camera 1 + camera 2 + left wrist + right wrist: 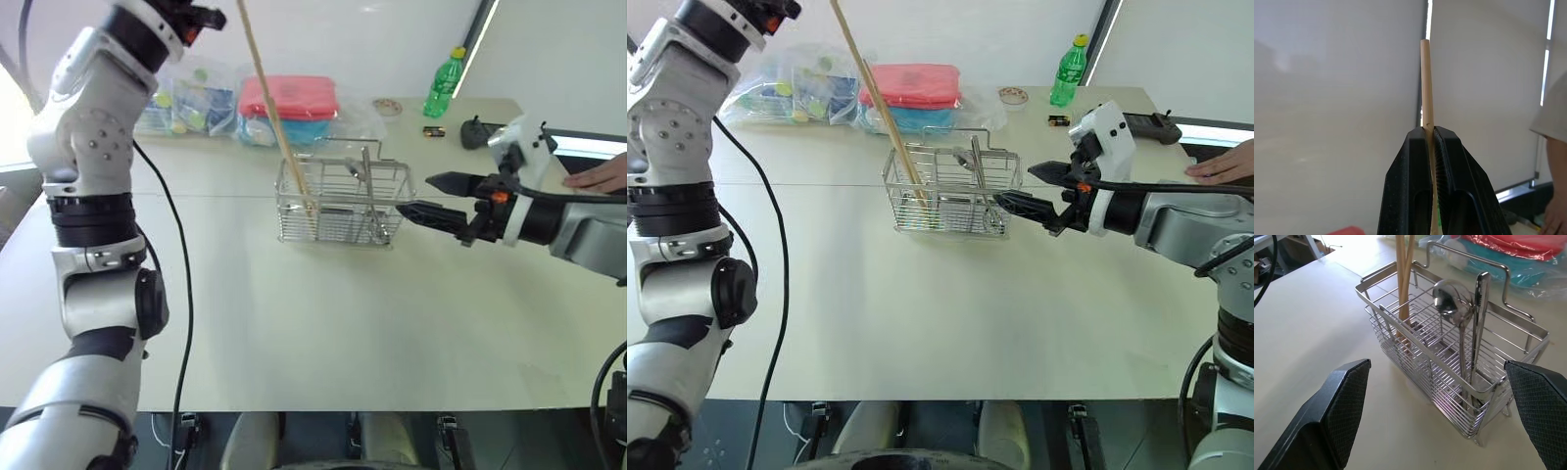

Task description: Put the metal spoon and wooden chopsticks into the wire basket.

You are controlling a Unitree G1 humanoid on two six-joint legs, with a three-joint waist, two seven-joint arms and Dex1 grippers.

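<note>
While clamped on one wooden chopstick [1426, 88], left gripper [1432, 134] high over the wire basket [338, 201], stick tip down inside its left end. Right gripper [423, 196] spread wide just beside basket's right end, not touching. Metal spoon [1455, 313] upright in basket's right compartment, bowl up, clearest from right wrist.

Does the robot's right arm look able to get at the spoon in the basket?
Probably yes: the right tool hangs open just beside the wire basket, and the metal spoon stands upright at that near end, nothing between them.
</note>
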